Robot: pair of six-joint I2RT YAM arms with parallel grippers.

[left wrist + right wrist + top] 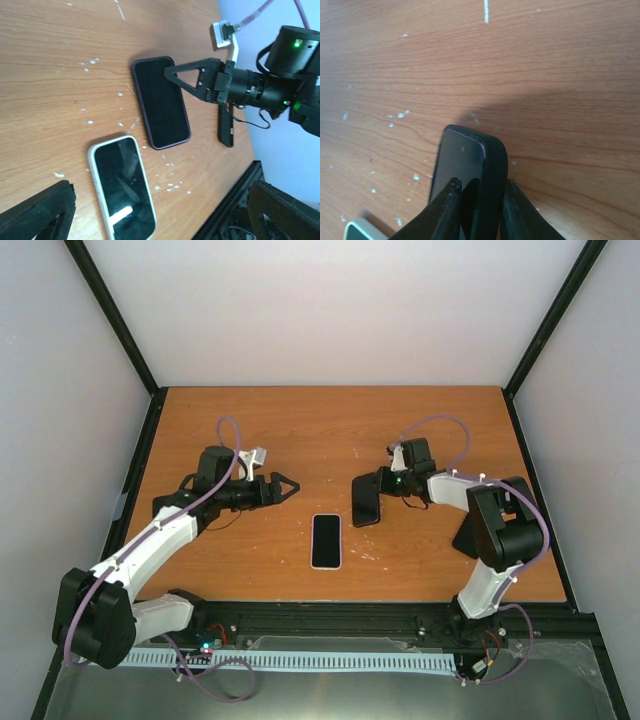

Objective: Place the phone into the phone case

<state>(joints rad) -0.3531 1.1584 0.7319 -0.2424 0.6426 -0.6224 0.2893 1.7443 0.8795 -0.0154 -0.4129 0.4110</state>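
The phone [326,540], with a white rim and a dark glossy screen, lies flat near the table's front middle; it also shows in the left wrist view [122,187]. A second phone with a thin purple edge, in a black case, lies just right of and behind it [161,102]. My right gripper [377,483] is closed round the case's right side near a far corner [492,165], one finger over the screen and one outside. My left gripper [284,488] is open and empty, hovering left of both, its fingers [37,212] wide apart.
The orange-brown wooden table [330,430] carries small white specks [172,187]. A black rail [400,615] runs along the near edge. Black frame posts and white walls enclose the sides and back.
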